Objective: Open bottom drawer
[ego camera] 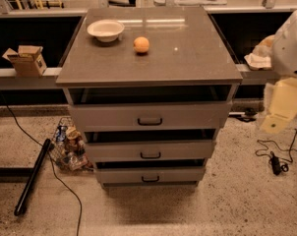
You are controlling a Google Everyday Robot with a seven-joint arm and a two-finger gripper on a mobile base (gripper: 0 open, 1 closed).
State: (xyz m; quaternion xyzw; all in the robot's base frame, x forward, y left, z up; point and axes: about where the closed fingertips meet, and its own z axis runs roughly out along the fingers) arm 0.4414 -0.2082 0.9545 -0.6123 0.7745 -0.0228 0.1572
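Note:
A grey cabinet (pixel 153 65) with three drawer fronts stands in the middle of the camera view. The bottom drawer (pixel 149 175) is the narrowest front, lowest of the three, with a small dark handle (pixel 150 179) at its centre; it sits pushed in. Above it are the mid-sized front (pixel 149 150) and the tallest front (pixel 149 116). My gripper (pixel 281 109) is the pale cream shape at the right edge, to the right of the cabinet and about level with the top drawer, well apart from the bottom drawer's handle.
A white bowl (pixel 105 30) and an orange (pixel 141 44) sit on the cabinet top. A cardboard box (pixel 25 59) rests on the left ledge. A basket of bottles (pixel 69 145), a black pole (pixel 32 176) and cables (pixel 274 159) lie on the floor.

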